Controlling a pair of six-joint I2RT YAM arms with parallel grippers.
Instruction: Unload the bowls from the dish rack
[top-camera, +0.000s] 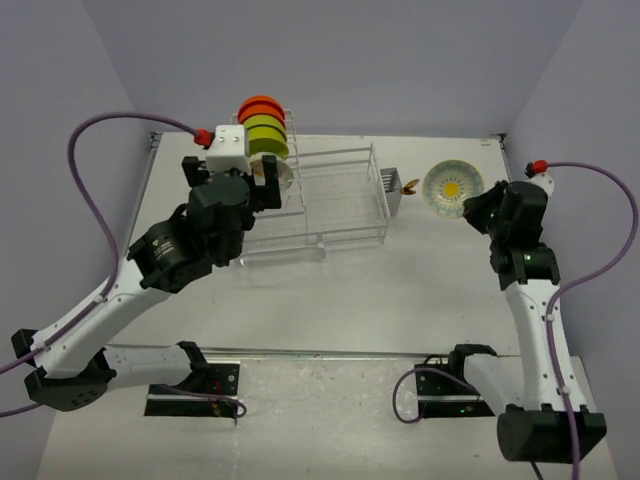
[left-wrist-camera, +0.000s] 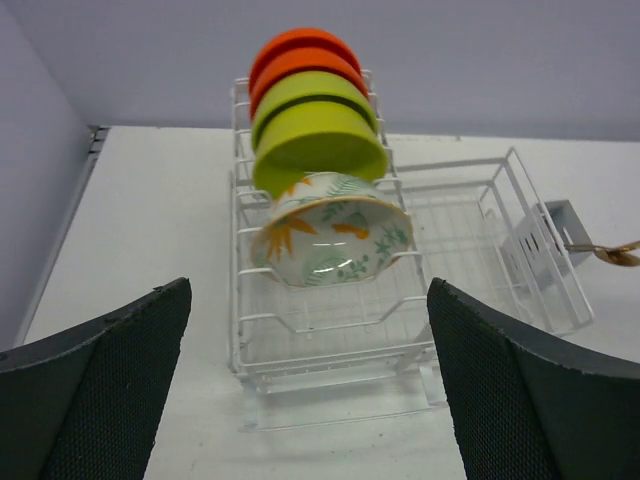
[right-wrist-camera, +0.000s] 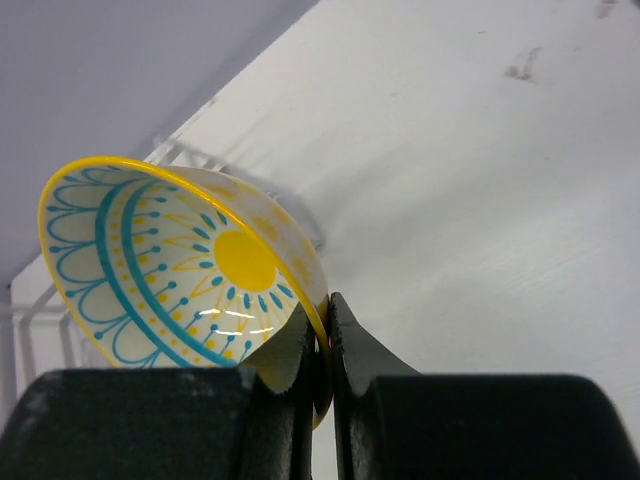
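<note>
Our left gripper (left-wrist-camera: 308, 330), jaws wide apart, faces the rack (left-wrist-camera: 238, 300) at frame centre. Our right gripper (right-wrist-camera: 325, 345) is clamped on the yellow bowl (right-wrist-camera: 180, 270) at its rim, lower centre.

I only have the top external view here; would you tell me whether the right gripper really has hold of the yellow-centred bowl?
Observer: Yes; the right wrist view shows the right gripper pinched shut on the rim of the sun-patterned bowl.
Operator: Thank you. What is the left gripper covering in the dish rack?
Observer: A whitish bowl with orange flowers and green leaves, frontmost in the row.
Operator: Is the left gripper touching it?
Observer: No; its fingers stand wide open, clear of that bowl.
</note>
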